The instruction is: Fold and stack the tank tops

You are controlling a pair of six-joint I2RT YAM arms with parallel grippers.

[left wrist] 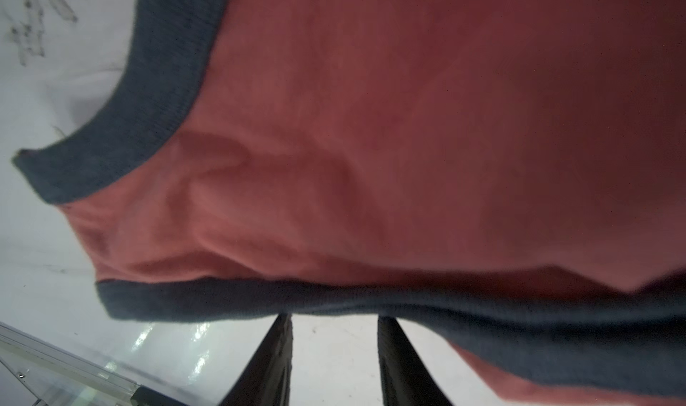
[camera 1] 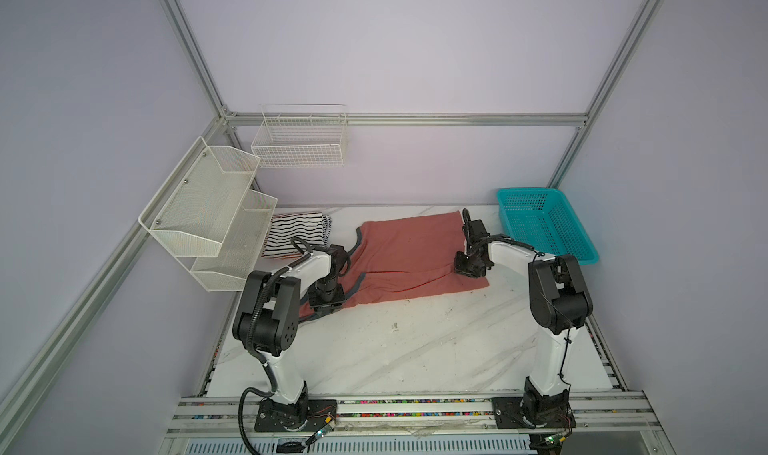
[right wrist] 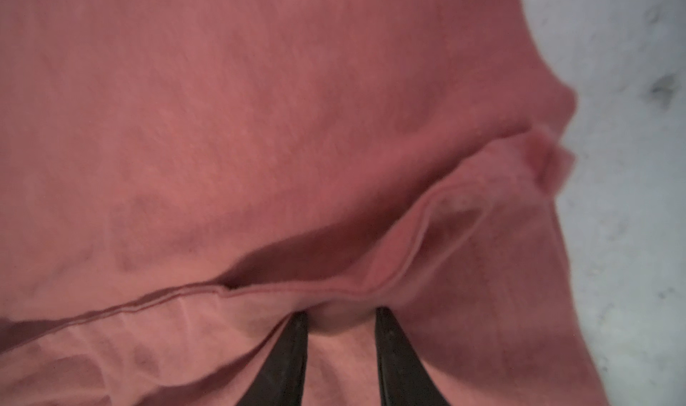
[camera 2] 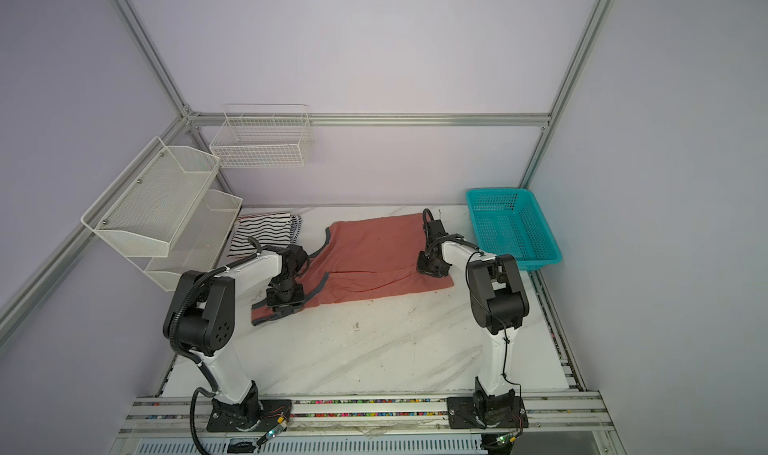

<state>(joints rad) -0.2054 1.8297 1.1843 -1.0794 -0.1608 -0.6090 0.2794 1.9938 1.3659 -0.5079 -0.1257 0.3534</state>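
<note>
**Salmon-red tank top spread on the table, a gripper at each end**

Well to the left of the salmon-red tank top (camera 1: 411, 249), a white mesh shelf (camera 1: 199, 207) and a white wire basket (camera 1: 299, 141) are seen mounted on the walls. Just left of that top, and apart from it, a black-striped white tank top (camera 1: 295, 234) is laid folded on the marble table (camera 1: 415, 349). The edge of another striped top (camera 1: 328, 226) shows beneath it (its colours cannot be made out).

At the salmon-red top's near-left corner, the left gripper (camera 1: 323, 309) is placed on the grey-blue trim (left wrist: 156, 88). In the left wrist view its fingers (left wrist: 271, 359) are seen a little apart, with bare table between them and their tips hidden at the trim's edge. Whether the trim is pinched cannot be told.

The salmon-red top itself is spread on the table, trimmed end to the left and plain hem to the right, with a long crease along its near side.

At its right end, the right gripper (camera 1: 465, 271) is set on the cloth. In the right wrist view its fingers (right wrist: 286, 356) are parted a little, and a small mound of cloth stands between the tips beside a loose fold. A grip cannot be confirmed.

Near the top's right end, not touching it, a turquoise basket (camera 1: 582, 259) is placed.
</note>
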